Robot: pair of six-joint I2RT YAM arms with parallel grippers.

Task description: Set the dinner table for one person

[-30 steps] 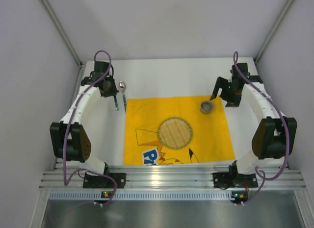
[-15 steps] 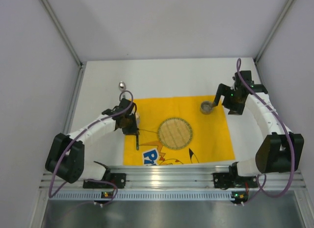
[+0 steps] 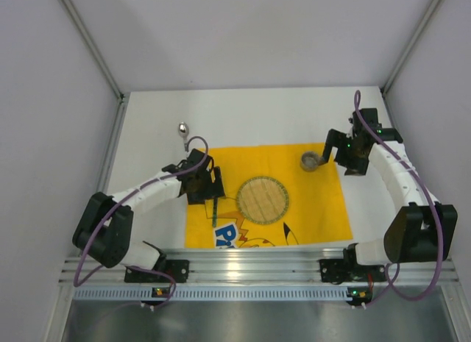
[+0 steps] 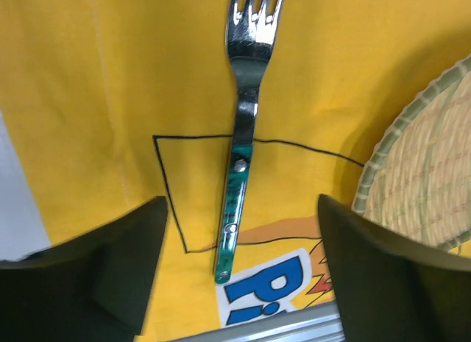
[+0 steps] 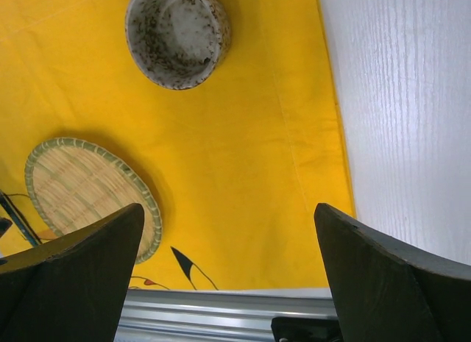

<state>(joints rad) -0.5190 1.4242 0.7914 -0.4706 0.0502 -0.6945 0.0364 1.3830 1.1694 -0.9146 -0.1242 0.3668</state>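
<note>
A fork (image 4: 239,158) with a green handle lies flat on the yellow cloth (image 3: 309,209), just left of the round woven plate (image 3: 263,199). My left gripper (image 4: 241,209) hangs over it, jaws wide open on either side of the handle and not touching it. In the top view the left gripper (image 3: 208,189) is over the cloth's left part. A speckled cup (image 5: 176,33) stands on the cloth's far right corner. My right gripper (image 5: 228,213) is open and empty, just right of the cup (image 3: 310,161). A spoon (image 3: 182,129) lies on the white dinner table (image 3: 243,110), beyond the cloth.
The ribbed aluminium rail (image 3: 257,268) runs along the near edge by both arm bases. Grey walls close in the table on the left, right and far sides. The woven plate (image 5: 88,195) also shows in the right wrist view.
My left arm swung from the far left by the spoon onto the cloth with the fork, then opened and left it lying beside the plate. The right gripper shifted slightly by the cup.
</note>
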